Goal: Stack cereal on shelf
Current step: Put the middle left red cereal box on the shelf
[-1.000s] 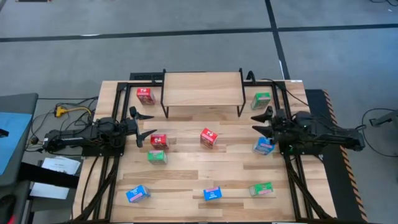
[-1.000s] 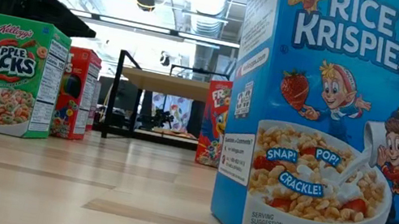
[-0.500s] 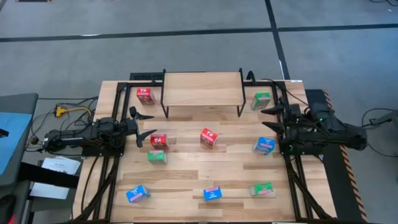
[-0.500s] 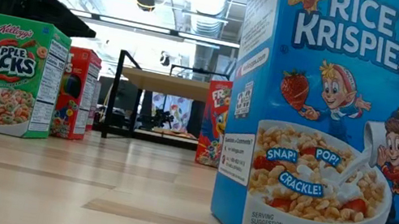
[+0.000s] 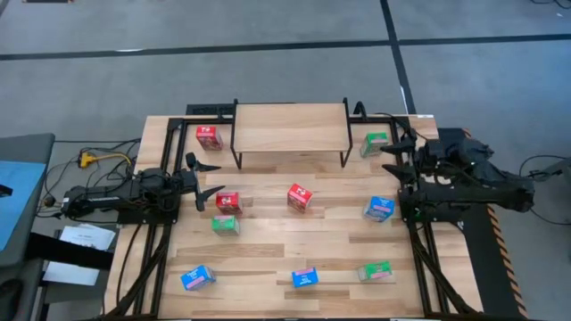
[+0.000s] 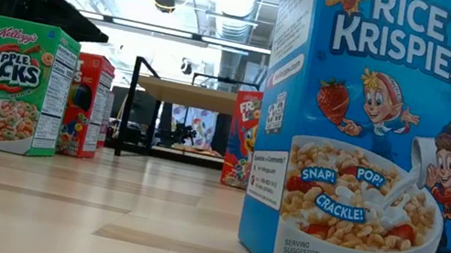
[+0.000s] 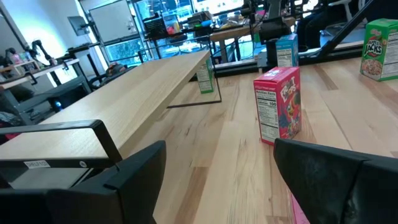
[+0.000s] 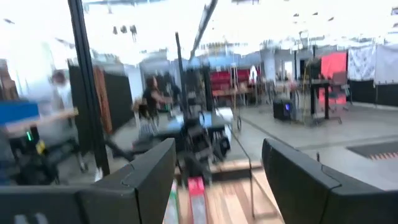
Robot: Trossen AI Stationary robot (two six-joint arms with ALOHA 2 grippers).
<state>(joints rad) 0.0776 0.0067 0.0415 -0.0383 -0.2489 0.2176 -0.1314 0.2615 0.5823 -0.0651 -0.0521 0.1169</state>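
Overhead, the low light-wood shelf on thin black wire legs (image 5: pixel 290 129) stands at the far middle of the slatted wooden tabletop (image 5: pixel 268 250) with nothing on its board. Nine small cardboard cereal boxes sit scattered on the table: a red one (image 5: pixel 209 136) beside the shelf's left end, a green one (image 5: pixel 376 143) beside its right end, two red ones (image 5: pixel 228 202) (image 5: pixel 299 197) in the middle, a green one (image 5: pixel 225 225) just below the left of these, a blue one (image 5: pixel 378 209) to the right, and along the near edge a blue (image 5: pixel 197 278), a blue (image 5: pixel 305 278) and a green (image 5: pixel 376 270).

The left gripper (image 5: pixel 207 181) rests at the table's left side, fingers apart and holding nothing, near the red box in the middle. The right gripper (image 5: pixel 401 153) hangs at the right side close to the green box by the shelf, fingers apart and empty; its wrist view is blurred, so what lies ahead is probably the far shelf area.
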